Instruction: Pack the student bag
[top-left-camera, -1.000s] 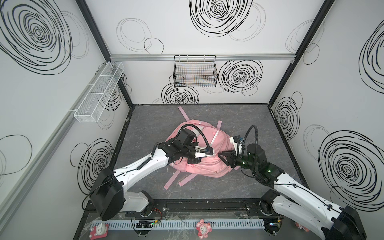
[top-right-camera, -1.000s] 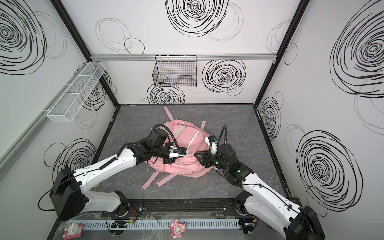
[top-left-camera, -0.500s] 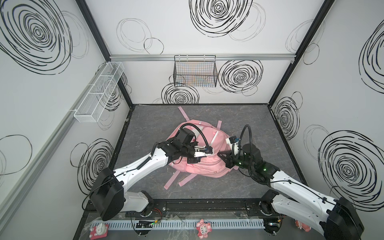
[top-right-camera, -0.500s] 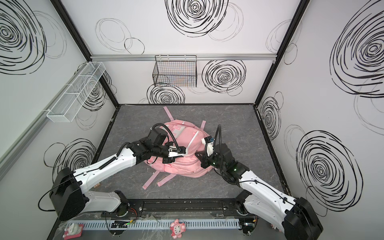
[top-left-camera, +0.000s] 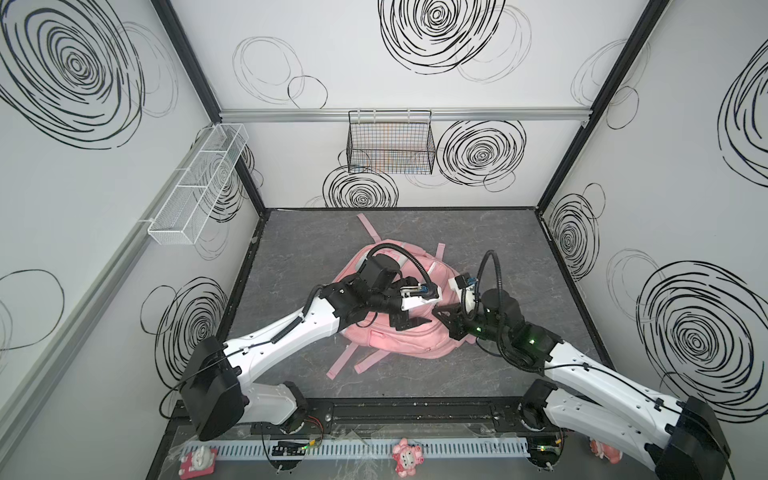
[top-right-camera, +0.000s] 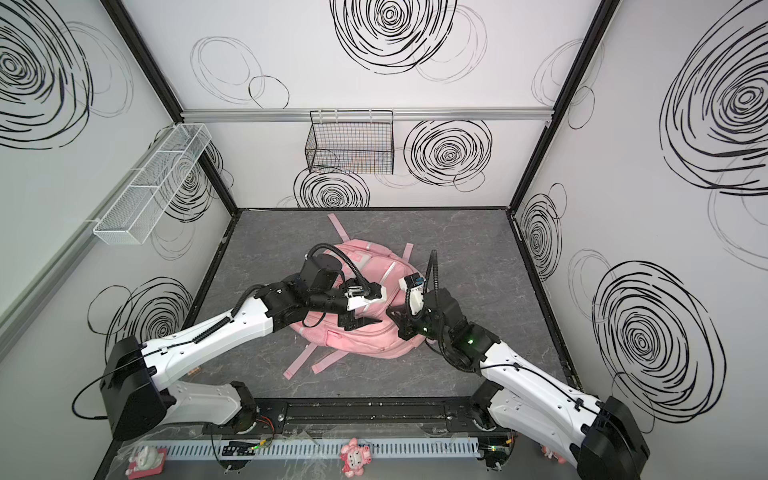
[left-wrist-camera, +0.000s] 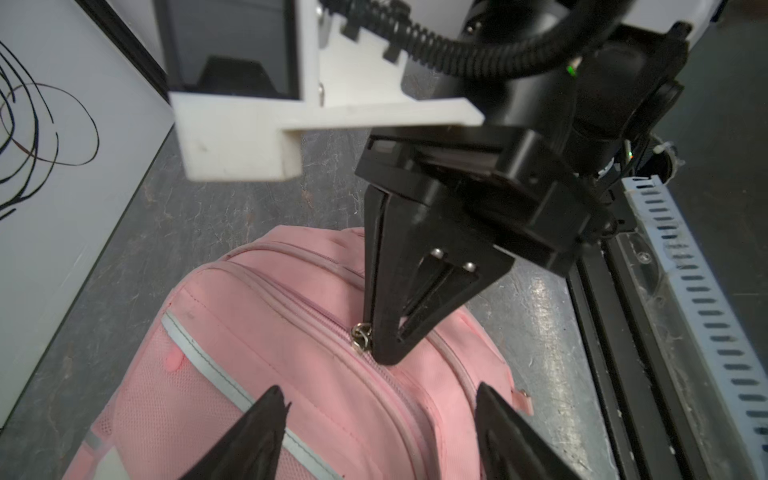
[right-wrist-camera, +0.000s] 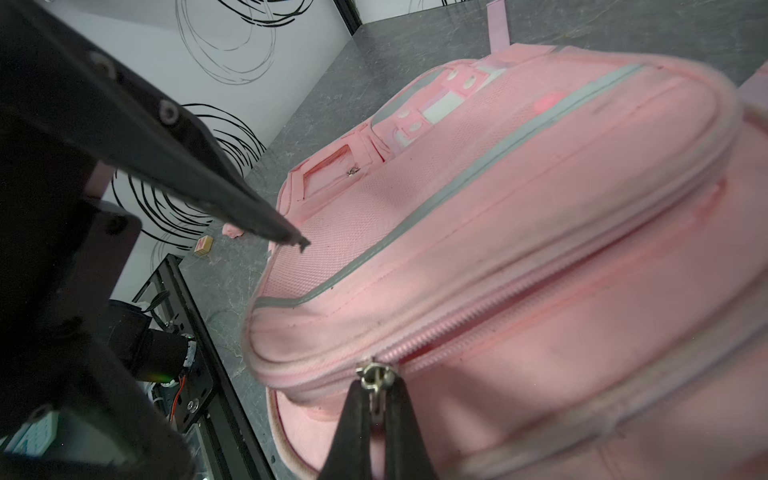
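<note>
1. Student bag (top-left-camera: 399, 345) lies flat, front up, approx mid-table (top-left-camera: 498, 232), a bit nearer the front rail (top-left-camera: 415, 409) than the back wall.
2. R gripper (right-wrist-camera: 376, 388): jaws pinched tight on the metal zip pull (right-wrist-camera: 376, 374) at the bag's rounded end. A thin slit of zip seems to show beside the pull.
3. L gripper (left-wrist-camera: 378, 399): jaws wide, holding nothing. Its tips hang over the bag's front panel, just beside the R gripper and not touching it.
4. Edges: that rounded end stops short of the rail, w/ a strip of bare table between. Pink straps (top-left-camera: 345, 361) trail off the near edge twd the rail, and two more straps run out the far side.
5. Room: open table behind the bag to the back wall and on both flanks, side walls well apart from it. Both arms meet over the bag's near half, so it's tight there.
6. Small tan block (right-wrist-camera: 203, 245) sits on the table near the rail, apart from the bag.
</note>
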